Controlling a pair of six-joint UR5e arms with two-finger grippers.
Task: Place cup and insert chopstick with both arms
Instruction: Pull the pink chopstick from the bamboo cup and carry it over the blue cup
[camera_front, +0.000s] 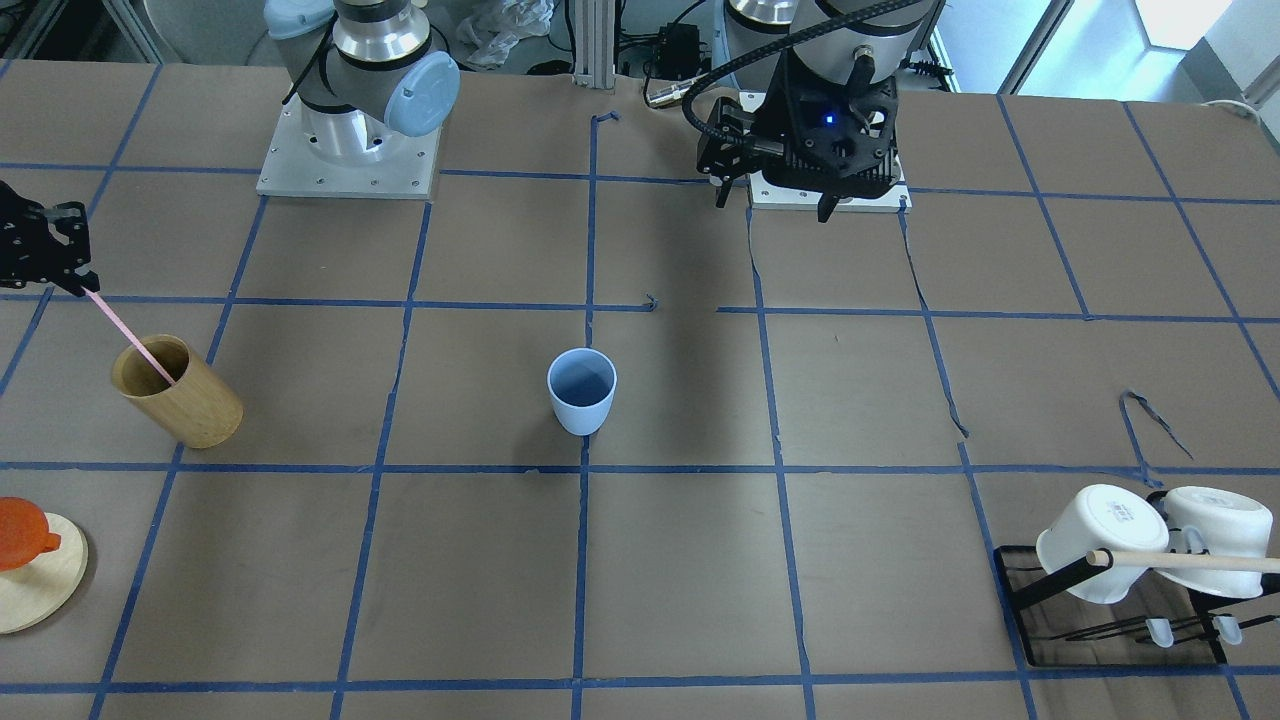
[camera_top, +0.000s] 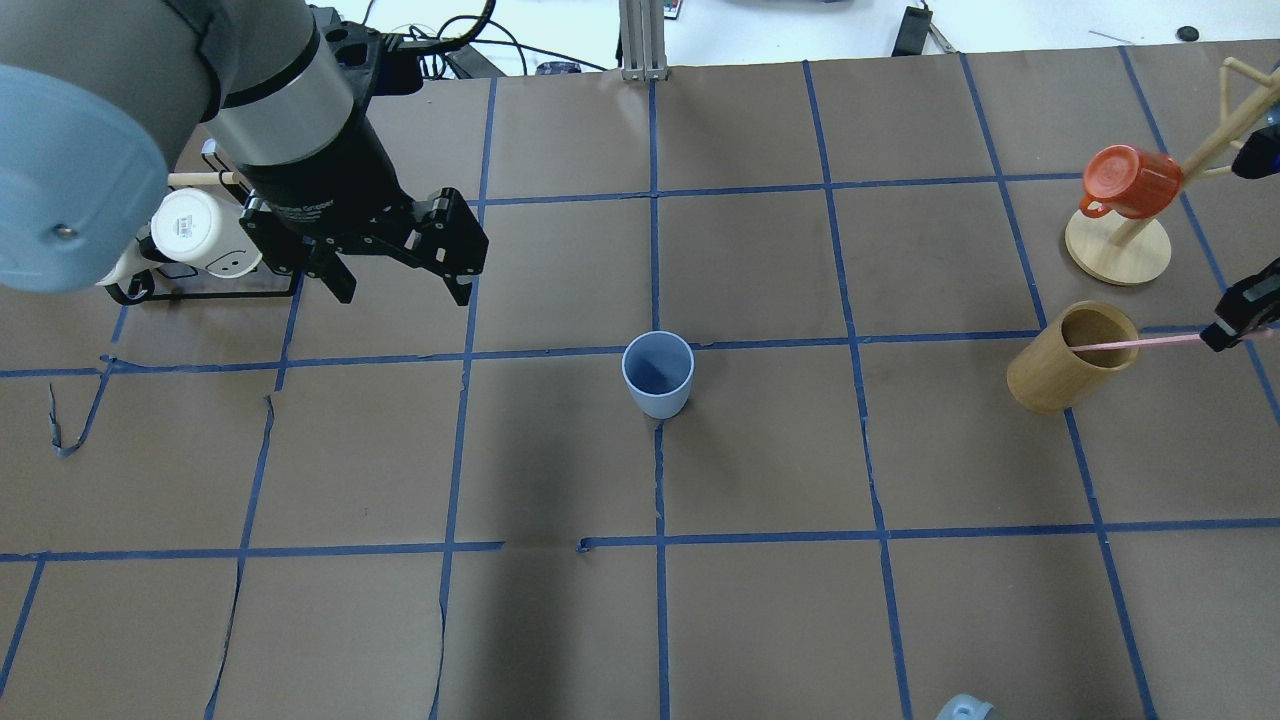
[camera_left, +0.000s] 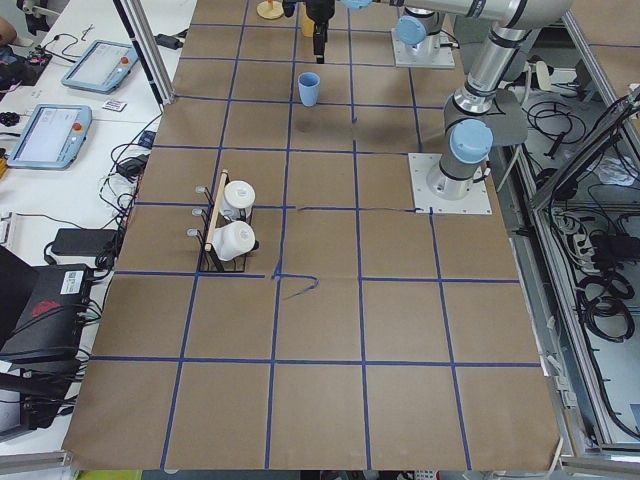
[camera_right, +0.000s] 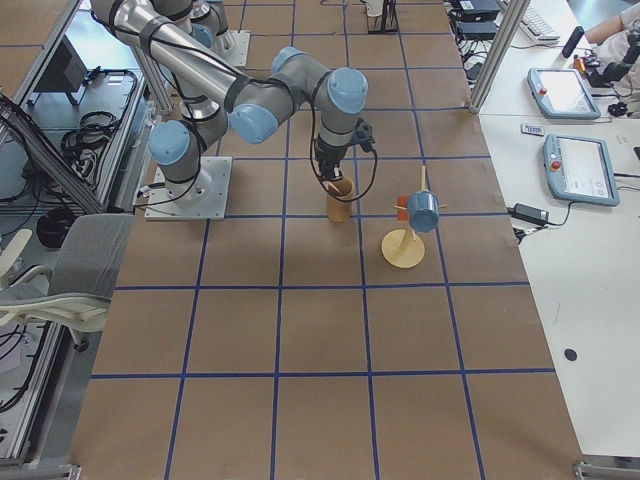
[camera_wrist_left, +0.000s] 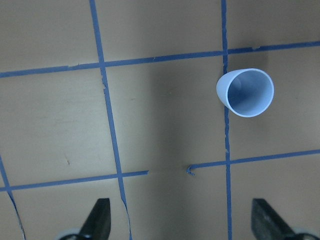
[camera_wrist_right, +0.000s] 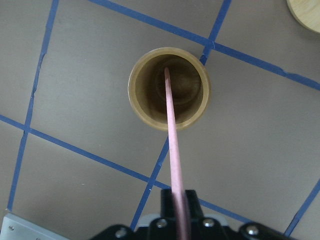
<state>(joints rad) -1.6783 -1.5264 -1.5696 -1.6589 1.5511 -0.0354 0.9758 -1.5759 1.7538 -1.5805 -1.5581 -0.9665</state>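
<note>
The light-blue cup (camera_front: 581, 390) stands upright and empty at the table's middle; it also shows in the overhead view (camera_top: 657, 374) and the left wrist view (camera_wrist_left: 245, 92). My left gripper (camera_top: 404, 297) is open and empty, raised above the table to the cup's left and apart from it; its fingers (camera_wrist_left: 97, 222) show at the bottom edge of the left wrist view. My right gripper (camera_top: 1225, 335) is shut on the top end of the pink chopstick (camera_top: 1140, 344). The chopstick's (camera_wrist_right: 172, 130) lower end is inside the tan bamboo cup (camera_wrist_right: 169, 88).
Two white mugs (camera_top: 190, 230) hang on a black rack with a pale wooden rod at the far left. An orange mug (camera_top: 1130, 180) hangs on a wooden stand (camera_top: 1118, 250) behind the bamboo cup (camera_top: 1070, 358). Blue tape lines cross the brown table.
</note>
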